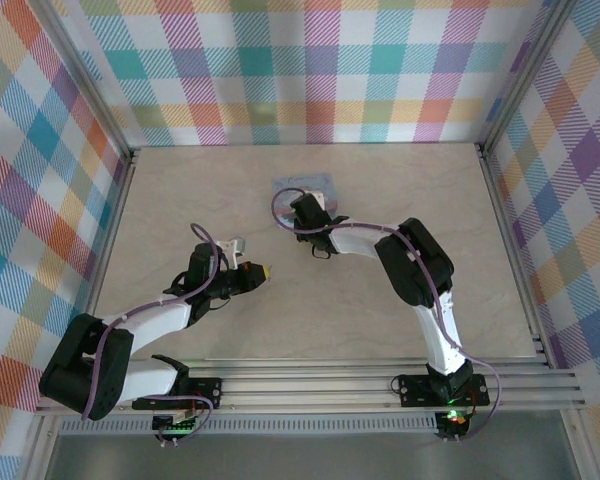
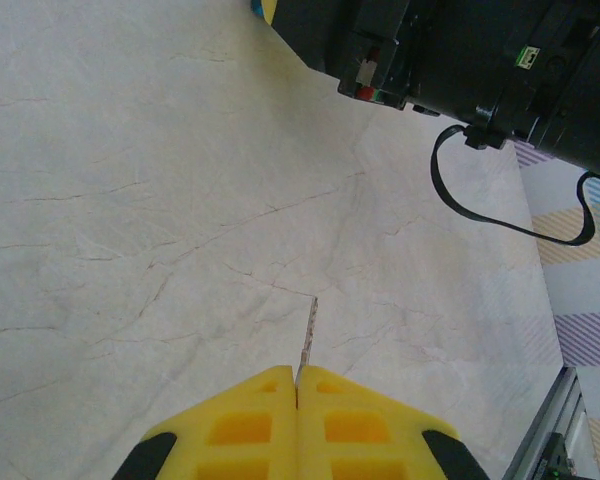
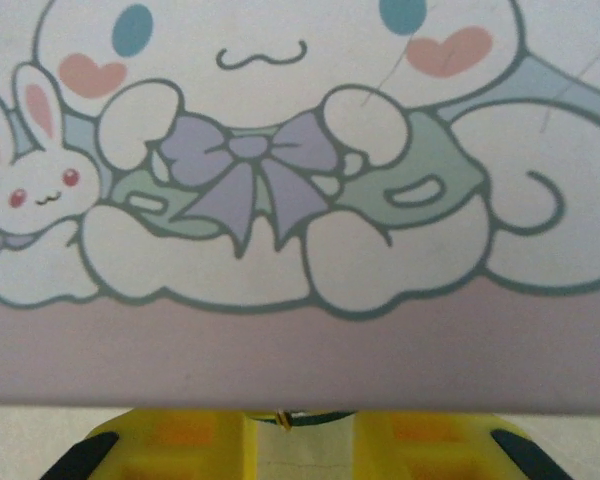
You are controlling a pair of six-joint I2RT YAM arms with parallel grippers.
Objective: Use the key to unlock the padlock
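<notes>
Your left gripper (image 2: 297, 378) has its yellow jaws pressed fully together on a thin, flat metal key (image 2: 308, 330), which sticks out edge-on past the tips over the pale marbled table (image 2: 130, 200). Your right gripper (image 3: 300, 432) has its yellow jaws part-way apart, and a fine dark-and-gold curved sliver (image 3: 298, 416) sits at the top of the gap. You cannot tell whether the pads pinch it, nor whether it belongs to the tiny blue-bodied padlock, which is otherwise hidden. At those jaws' 12 o'clock, very close, lies the pale blue rectangular tin with the cartoon print (image 3: 300, 200). From above, the right gripper sits at the tin's 6 o'clock edge and the left gripper at its 7 o'clock, well apart from it. The step in hand looks like securing the lock so the key can meet it. Finish the right grip first and confirm the lock body is pinned with its keyway facing 7 o'clock. Then bring the key in slowly along its own blade line, since so slim a blade will likely twist or slip if it strikes off-axis.
</notes>
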